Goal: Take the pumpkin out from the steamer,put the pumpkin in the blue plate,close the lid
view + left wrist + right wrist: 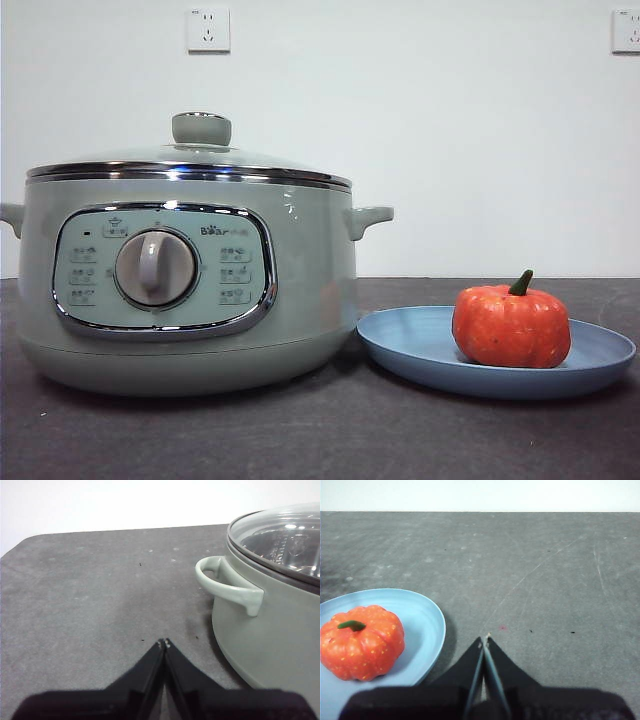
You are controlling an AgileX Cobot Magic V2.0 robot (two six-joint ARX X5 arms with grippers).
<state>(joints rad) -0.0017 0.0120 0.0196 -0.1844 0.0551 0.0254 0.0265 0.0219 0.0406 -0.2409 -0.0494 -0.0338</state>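
The pot [190, 290] sits on a dark table [320, 440] with its lid [190, 165] on. Just beside the pot, the blue plate [420, 345] holds the orange pumpkin [511, 325], upright. The left gripper [164, 642] rests near the pot's handle, jaws pressed together and empty; the right gripper [484, 640], also pressed together, sits beside the plate. All three steps look finished

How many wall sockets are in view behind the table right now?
2. One socket is on the wall above the steamer; the other socket is cut by the picture's right edge, above the blue plate. More may lie outside the frame.
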